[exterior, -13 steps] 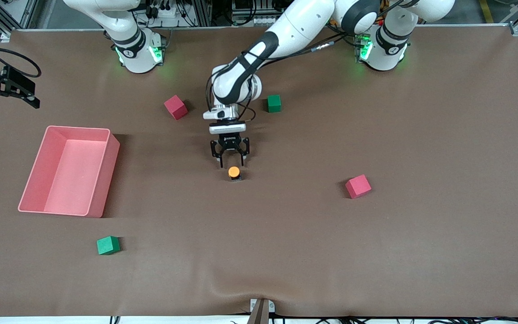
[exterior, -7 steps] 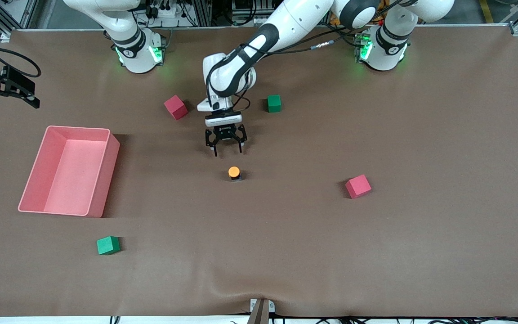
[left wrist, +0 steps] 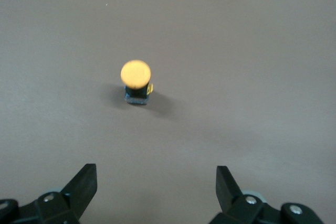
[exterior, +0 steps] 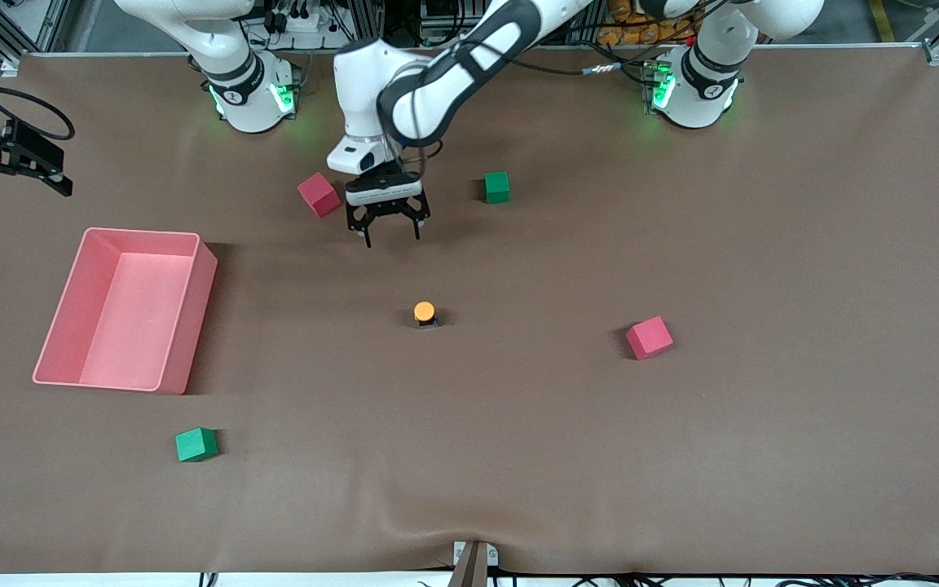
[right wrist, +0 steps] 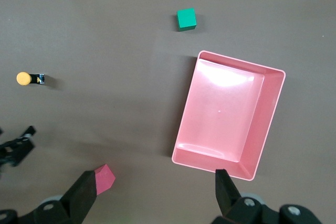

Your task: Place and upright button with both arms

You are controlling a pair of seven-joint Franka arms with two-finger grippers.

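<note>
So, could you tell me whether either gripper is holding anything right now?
Nothing is held. The left gripper is open above the table, the button stands free, and the right gripper is open too.

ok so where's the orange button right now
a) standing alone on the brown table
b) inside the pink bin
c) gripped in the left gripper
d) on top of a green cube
a: the button stands cap up on the bare table, apart from the open left gripper and from the pink bin.
</note>
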